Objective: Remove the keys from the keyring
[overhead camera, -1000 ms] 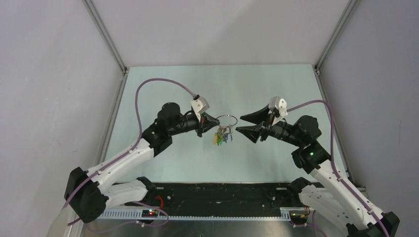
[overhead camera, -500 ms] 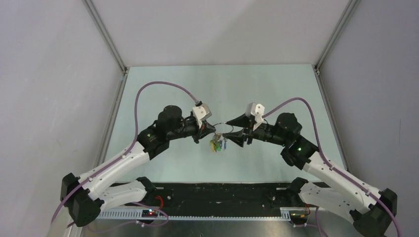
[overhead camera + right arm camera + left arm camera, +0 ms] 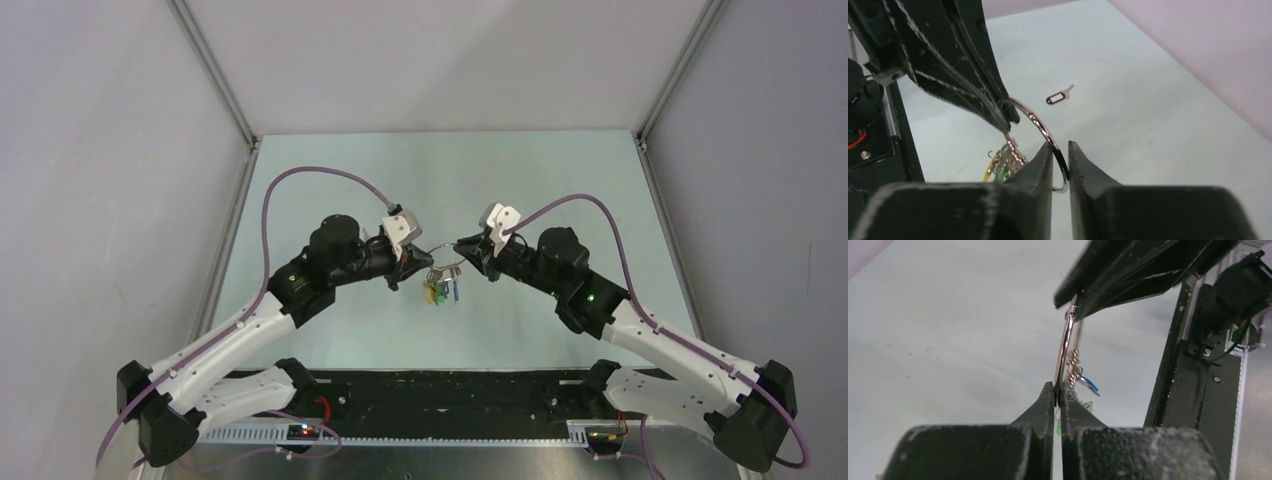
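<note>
Left gripper (image 3: 1057, 390): closed hard on the keyring (image 3: 1064, 347), pinching its left edge.
Right gripper (image 3: 1060, 150): at the keyring's opposite edge, jaws a slit apart with the wire between them. I can't tell if it bites.
Keyring: held off the table (image 3: 1148, 125).
Keys (image 3: 440, 288): bunched, hanging under the keyring.
Loose key (image 3: 1058, 96): black tag, on the table well beyond the keyring.
Handling: I judge the wire stiff, springy and slick, the keys light. Grip the wire itself, close to the bunch.
</note>
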### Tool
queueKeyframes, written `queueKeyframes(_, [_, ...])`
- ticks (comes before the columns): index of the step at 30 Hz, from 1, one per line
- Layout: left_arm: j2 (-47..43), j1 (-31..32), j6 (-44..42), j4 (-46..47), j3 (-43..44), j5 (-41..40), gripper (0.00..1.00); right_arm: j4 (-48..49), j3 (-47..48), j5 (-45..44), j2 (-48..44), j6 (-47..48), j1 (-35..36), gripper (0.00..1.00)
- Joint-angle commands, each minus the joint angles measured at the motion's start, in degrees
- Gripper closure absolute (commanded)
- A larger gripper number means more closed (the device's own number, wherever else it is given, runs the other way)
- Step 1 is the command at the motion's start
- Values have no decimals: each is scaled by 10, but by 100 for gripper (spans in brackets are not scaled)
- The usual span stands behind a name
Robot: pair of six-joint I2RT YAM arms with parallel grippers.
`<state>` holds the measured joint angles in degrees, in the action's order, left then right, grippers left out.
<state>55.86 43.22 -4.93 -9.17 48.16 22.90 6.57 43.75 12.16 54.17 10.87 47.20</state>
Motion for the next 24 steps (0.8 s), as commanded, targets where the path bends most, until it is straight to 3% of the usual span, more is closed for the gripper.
queueKeyframes(1, [-21, 3, -1, 27, 26, 14, 100, 15, 24, -35, 7, 8, 6, 98])
queueKeyframes(4, [-26, 4, 22, 43, 28, 4, 96, 27, 24, -51, -4, 9, 10, 100])
queueKeyframes(8, [-44, 4, 43, 78, 7, -18, 69, 45, 24, -61, -29, 22, 10, 100])
queueKeyframes(10, [-60, 3, 45, 98, -12, -38, 45, 55, 24, -64, -39, 29, 10, 100])
queueKeyframes(14, [-106, 2, 61, 151, -65, -80, 27, 66, 24, -67, -57, 42, 10, 100])
queueKeyframes(18, [-144, 0, 72, 208, -123, -123, 20, 71, 24, -56, -73, 53, 9, 100])
queueKeyframes(24, [-158, -2, 74, 240, -152, -120, 24, 62, 24, -26, -101, 67, 5, 100])
